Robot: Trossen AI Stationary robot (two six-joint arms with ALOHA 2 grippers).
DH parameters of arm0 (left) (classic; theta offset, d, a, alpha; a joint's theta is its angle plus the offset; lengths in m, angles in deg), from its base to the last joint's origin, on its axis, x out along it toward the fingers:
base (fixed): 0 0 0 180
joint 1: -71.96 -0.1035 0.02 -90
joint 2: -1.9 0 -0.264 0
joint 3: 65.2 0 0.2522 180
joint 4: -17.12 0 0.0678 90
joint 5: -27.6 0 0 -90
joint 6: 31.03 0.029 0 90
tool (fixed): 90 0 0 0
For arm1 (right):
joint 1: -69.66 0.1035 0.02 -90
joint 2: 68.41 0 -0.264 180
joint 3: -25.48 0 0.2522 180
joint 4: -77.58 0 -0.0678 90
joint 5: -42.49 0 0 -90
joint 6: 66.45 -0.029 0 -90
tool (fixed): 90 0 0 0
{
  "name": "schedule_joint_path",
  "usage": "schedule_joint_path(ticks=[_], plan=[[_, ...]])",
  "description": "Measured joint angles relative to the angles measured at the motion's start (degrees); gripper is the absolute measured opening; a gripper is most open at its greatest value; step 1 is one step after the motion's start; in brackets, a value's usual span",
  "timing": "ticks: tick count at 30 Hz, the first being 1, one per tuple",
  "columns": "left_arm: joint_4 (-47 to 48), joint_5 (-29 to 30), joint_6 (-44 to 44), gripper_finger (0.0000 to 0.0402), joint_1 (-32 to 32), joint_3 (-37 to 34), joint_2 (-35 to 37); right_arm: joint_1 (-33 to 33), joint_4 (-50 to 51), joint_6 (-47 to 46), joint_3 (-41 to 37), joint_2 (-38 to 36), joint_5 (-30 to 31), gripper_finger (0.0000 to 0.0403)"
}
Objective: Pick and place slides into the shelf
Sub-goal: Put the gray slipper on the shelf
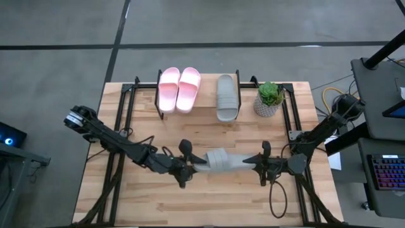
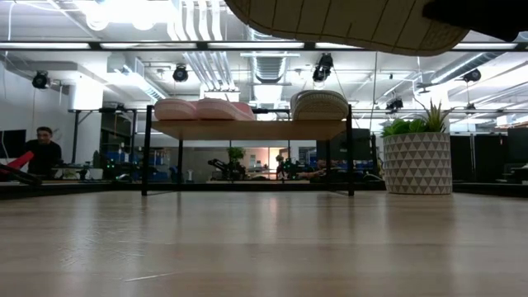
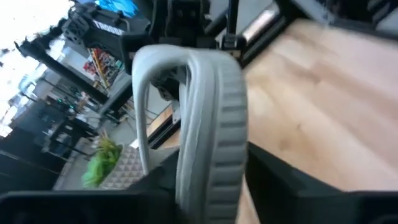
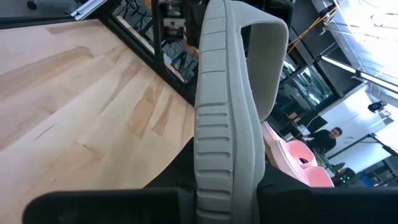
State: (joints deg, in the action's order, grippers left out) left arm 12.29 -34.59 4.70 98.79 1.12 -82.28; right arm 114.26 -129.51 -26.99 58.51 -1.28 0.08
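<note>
Three slides (image 1: 190,90) are carried on the shelf (image 1: 196,114); the fourth grey slide (image 1: 221,160) is clamped endwise between left fingers (image 1: 193,166) and right fingers (image 1: 253,162).

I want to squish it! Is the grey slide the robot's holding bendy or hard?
Probably bendy: the grey slide, gripped at its ends by the left gripper and right gripper, looks like thick foam. Likely light, since it hangs above the table. Its ridged edge should resist slipping.
</note>
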Motion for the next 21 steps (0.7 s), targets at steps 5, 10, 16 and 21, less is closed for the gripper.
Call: schedule_joint_path(ticks=[5,10,16,21], plan=[[-0.19,0.02,3.93,0.0019,-0.31,0.16,-0.82,0.02,-0.62,-0.02,0.0,0.02,-0.75,0.005],[-0.18,2.2,4.3,0.0012,-0.48,0.8,0.21,0.02,-3.81,-1.96,0.74,-0.02,0.08,0.0119],[-0.07,8.75,4.21,0.0011,-0.13,0.98,2.72,0.39,-3.46,-1.99,2.9,-0.04,9.33,0.0172],[-0.45,18.78,4.13,0.001,0.24,1.13,3.04,0.39,-3.28,-4.16,5.46,-0.02,18.85,0.018]])
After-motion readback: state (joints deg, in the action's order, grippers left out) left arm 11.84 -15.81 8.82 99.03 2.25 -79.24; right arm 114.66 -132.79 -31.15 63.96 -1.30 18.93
